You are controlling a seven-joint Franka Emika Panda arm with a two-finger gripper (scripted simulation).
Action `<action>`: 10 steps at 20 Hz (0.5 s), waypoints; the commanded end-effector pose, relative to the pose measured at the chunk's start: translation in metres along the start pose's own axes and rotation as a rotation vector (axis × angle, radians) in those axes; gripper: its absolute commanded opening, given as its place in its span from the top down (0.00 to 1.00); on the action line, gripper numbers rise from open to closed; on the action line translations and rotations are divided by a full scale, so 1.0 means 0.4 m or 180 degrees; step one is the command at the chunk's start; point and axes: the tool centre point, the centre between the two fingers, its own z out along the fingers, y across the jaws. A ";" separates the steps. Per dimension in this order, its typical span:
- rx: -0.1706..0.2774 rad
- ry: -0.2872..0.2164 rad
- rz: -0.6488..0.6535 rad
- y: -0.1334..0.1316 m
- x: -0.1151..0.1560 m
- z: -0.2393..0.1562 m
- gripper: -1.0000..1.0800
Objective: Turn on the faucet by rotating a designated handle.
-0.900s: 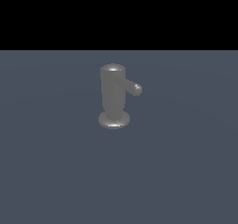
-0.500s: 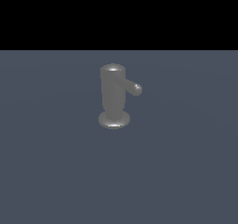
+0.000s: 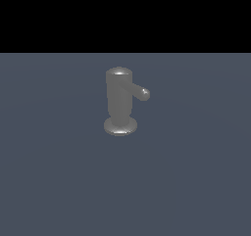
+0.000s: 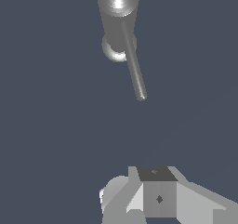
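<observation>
The faucet (image 3: pixel 119 103) stood upright on the flat blue-grey floor (image 3: pixel 49 181), about midway across the exterior view and towards the far part of the surface, close under the black band that filled the upper part of that view; it was a dull grey cylinder with a rounded, bright-capped top, and its flared round foot (image 3: pixel 120 126) sat flat on the floor; to the exterior view's right of the body, the handle (image 3: pixel 138 91) ran out sideways from near the top, a thin grey rod that dipped slightly towards its rounded tip (image 3: pixel 145 94); nothing touched either the rod or the body, and no part of my arm showed in that view; from my wrist I looked down along the faucet (image 4: pixel 117 21), its shining cap nearest the lens and the foot (image 4: pixel 113 51) showing past it, with the handle (image 4: pixel 134 66) reaching out from the body towards me and ending in its rounded tip (image 4: pixel 142 96) over bare floor (image 4: pixel 51 125); my pincer (image 4: pixel 153 195) lay well apart from that tip, with open floor between us, only its pale fingers with their grey tip block in sight at the edge of the wrist view; the fingers were in sight there, but I could not tell whether it was open or closed, and it was touching nothing that I could see.
</observation>
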 end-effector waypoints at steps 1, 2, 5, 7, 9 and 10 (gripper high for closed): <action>-0.0005 0.0002 -0.0072 -0.003 0.012 0.046 1.00; -0.0007 0.0003 -0.0103 -0.004 0.018 0.066 1.00; -0.0014 0.0007 -0.0201 -0.009 0.036 0.127 1.00; -0.0018 0.0010 -0.0264 -0.012 0.048 0.168 1.00; -0.0023 0.0012 -0.0326 -0.016 0.060 0.207 1.00; -0.0025 0.0014 -0.0356 -0.017 0.066 0.226 1.00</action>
